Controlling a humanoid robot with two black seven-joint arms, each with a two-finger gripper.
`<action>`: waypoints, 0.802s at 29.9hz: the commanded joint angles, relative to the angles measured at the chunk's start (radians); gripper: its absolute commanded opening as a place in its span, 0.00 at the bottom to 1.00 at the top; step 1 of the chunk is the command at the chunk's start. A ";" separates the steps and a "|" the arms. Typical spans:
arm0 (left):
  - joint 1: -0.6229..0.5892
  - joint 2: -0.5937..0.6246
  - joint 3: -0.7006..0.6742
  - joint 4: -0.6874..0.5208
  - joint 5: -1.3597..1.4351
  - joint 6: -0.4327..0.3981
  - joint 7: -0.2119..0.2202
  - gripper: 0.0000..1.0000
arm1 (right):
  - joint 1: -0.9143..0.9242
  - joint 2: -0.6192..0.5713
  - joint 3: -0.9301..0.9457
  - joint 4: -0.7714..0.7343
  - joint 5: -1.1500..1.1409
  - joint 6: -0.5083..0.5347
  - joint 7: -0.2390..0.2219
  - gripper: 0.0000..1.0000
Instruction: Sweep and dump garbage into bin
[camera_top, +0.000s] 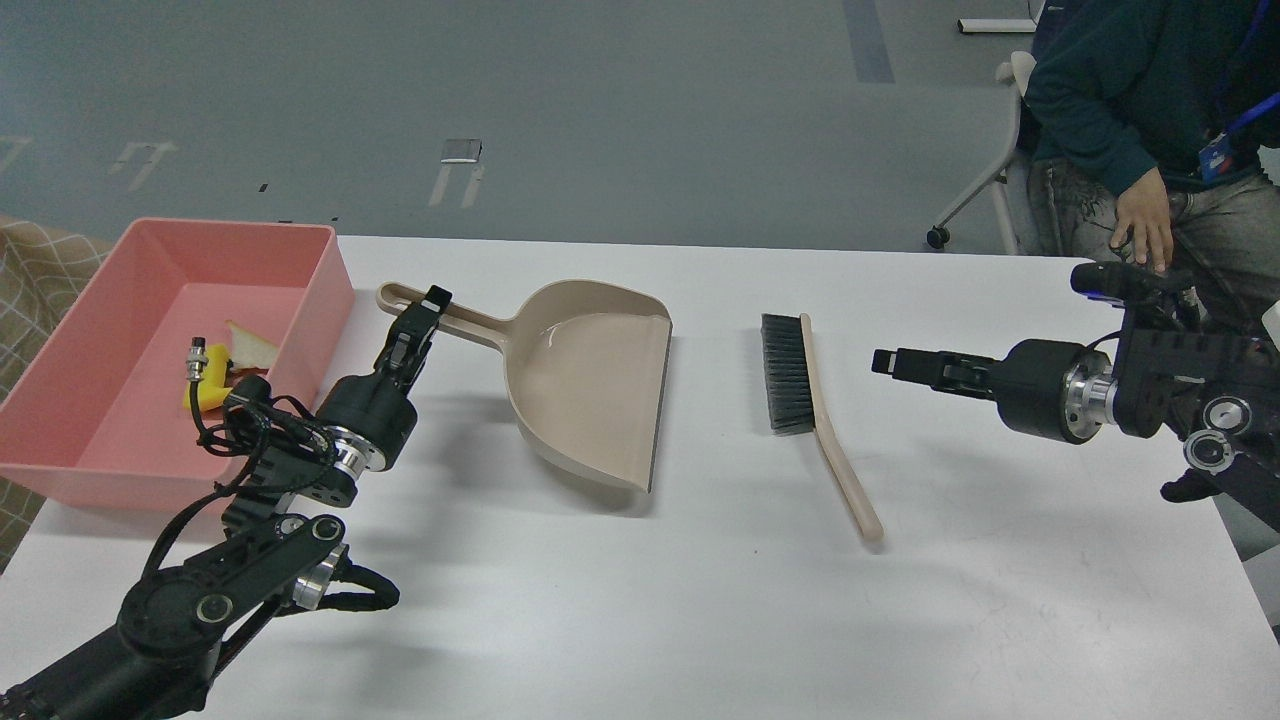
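Observation:
The pink bin (322, 300) stands at the table's far left. The garbage lies inside it: a yellow sponge piece (207, 388), partly hidden by my left arm's cable, and a whitish crust strip (253, 344). My left gripper (424, 312) is shut on the handle of the beige dustpan (592, 380), which it holds just above the table right of the bin, its mouth facing right. The beige brush (812, 400) lies loose on the table, bristles to the left. My right gripper (884, 362) is empty, off to the right of the brush and not touching it; its fingers look slightly apart.
A seated person (1150, 120) is at the far right corner, one hand close behind my right arm. A wheeled chair (985, 170) stands by them. The white table (640, 600) runs to its front edge near me.

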 joint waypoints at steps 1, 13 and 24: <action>-0.001 -0.011 0.000 0.044 0.007 0.002 0.000 0.00 | -0.002 -0.004 0.015 0.000 0.066 0.000 -0.014 0.93; -0.001 -0.020 0.029 0.063 0.006 0.022 -0.001 0.08 | -0.005 -0.008 0.068 -0.004 0.155 0.000 -0.014 0.96; -0.001 -0.045 0.029 0.078 0.006 0.025 -0.017 0.94 | -0.007 -0.008 0.068 -0.004 0.157 0.000 -0.014 0.96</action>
